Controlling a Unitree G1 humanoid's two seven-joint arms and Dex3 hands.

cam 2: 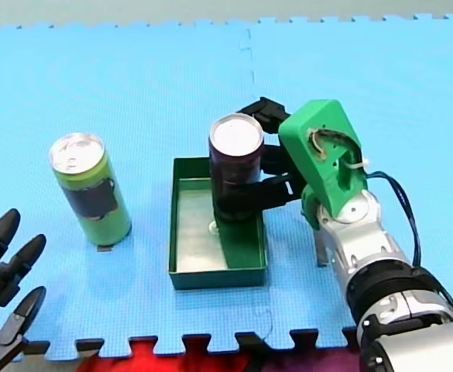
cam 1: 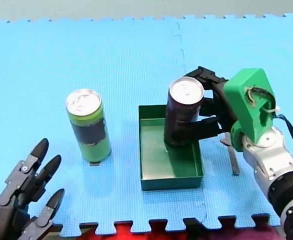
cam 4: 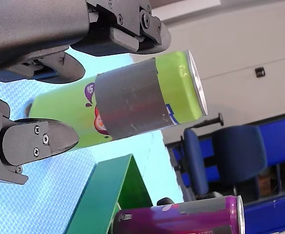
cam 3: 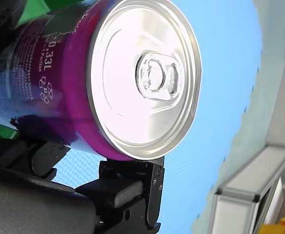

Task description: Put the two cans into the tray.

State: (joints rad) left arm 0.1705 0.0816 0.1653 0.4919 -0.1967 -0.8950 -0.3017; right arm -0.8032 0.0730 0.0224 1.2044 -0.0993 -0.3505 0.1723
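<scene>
A purple can (cam 1: 184, 114) stands upright inside the green tray (cam 1: 154, 170), toward its far right side. My right hand (cam 1: 194, 107) is shut on it from the right, with black fingers (cam 1: 206, 127) wrapped around its body. I cannot tell whether the can touches the tray floor. The first wrist view shows the same can's silver lid (cam 3: 144, 78) up close. A green can (cam 1: 89, 125) with a grey band stands upright on the blue mat, left of the tray. My left hand (cam 1: 33, 185) is at the near left corner, well short of the green can.
A blue foam mat (cam 1: 111, 55) covers the surface, and its jagged near edge (cam 1: 151, 227) meets a red strip. A thin metal strip (cam 1: 234, 160) lies on the mat right of the tray. In the second wrist view, dark fingers (cam 4: 35, 141) frame the green can (cam 4: 132, 102).
</scene>
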